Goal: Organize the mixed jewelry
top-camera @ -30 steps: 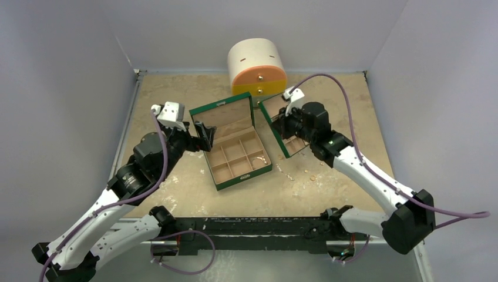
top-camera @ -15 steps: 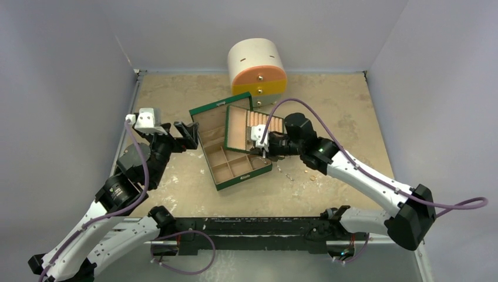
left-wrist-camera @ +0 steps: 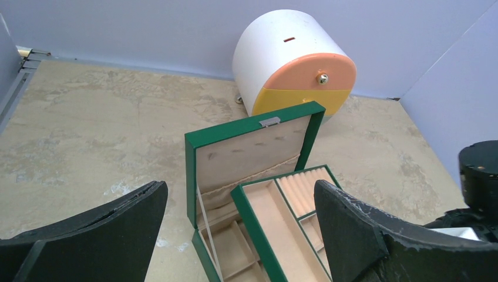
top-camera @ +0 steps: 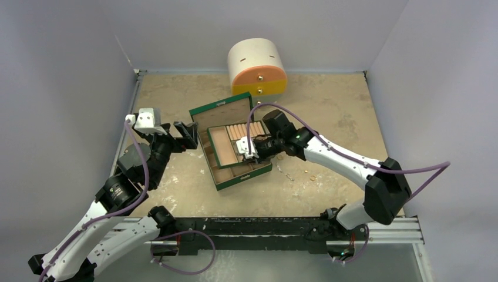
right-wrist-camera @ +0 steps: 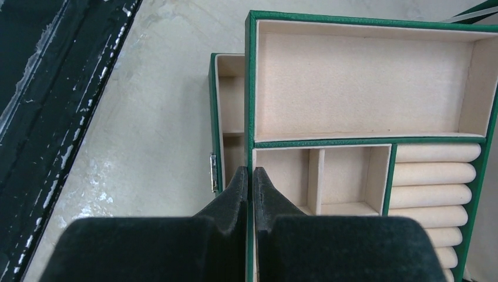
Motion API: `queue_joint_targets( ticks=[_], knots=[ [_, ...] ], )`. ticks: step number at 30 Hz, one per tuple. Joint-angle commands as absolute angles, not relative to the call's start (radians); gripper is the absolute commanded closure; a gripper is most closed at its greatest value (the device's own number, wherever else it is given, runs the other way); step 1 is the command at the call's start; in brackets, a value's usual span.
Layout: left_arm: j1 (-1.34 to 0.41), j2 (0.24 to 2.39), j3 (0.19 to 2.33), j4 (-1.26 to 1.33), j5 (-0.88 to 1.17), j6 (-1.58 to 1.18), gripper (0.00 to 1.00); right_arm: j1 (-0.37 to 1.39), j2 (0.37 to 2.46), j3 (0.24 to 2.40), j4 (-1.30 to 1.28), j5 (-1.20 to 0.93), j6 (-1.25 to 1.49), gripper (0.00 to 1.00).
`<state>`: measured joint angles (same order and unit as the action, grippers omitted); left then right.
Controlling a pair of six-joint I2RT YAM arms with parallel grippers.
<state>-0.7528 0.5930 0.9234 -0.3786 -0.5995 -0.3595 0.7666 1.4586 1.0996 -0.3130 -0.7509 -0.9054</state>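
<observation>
The green box [top-camera: 244,178] lies open mid-table, its lid [left-wrist-camera: 252,150] tilted back. My right gripper [top-camera: 245,154] is shut on the green rim of the tan divided tray [top-camera: 226,141], holding it slightly askew over the box's compartments. In the right wrist view the jaws [right-wrist-camera: 251,176] pinch the tray's wall, with the tray [right-wrist-camera: 364,82] ahead and the box [right-wrist-camera: 229,117] beneath. A few tiny gold pieces of the mixed jewelry [top-camera: 312,177] lie on the table right of the box. My left gripper [top-camera: 183,130] hangs open left of the box, holding nothing [left-wrist-camera: 239,194].
A round white container [top-camera: 257,67] with orange and yellow drawer fronts stands behind the box at the back wall. Grey walls close the table on three sides. A black rail [right-wrist-camera: 53,94] runs along the near edge.
My right arm swung the tray leftward from beside the box to over its compartments. The left arm drew back left a second ago and has stayed still since.
</observation>
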Motion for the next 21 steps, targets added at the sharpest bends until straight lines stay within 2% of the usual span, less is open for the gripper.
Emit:
queue_joint_targets(
  ticks=[1,10,21],
  knots=[
    [-0.747,0.585,0.926,-0.345,-0.611,-0.376,0.04,0.777,1.482,1.167,-0.302,-0.812,-0.968,1.0],
    [-0.735,0.588,0.926,-0.344,-0.597,-0.379,0.05,0.793,1.545,1.126,-0.203,-0.814,-0.915,1.0],
    [-0.73,0.586,0.926,-0.343,-0.594,-0.381,0.04,0.798,1.596,1.132,-0.228,-0.785,-0.897,1.0]
  ],
)
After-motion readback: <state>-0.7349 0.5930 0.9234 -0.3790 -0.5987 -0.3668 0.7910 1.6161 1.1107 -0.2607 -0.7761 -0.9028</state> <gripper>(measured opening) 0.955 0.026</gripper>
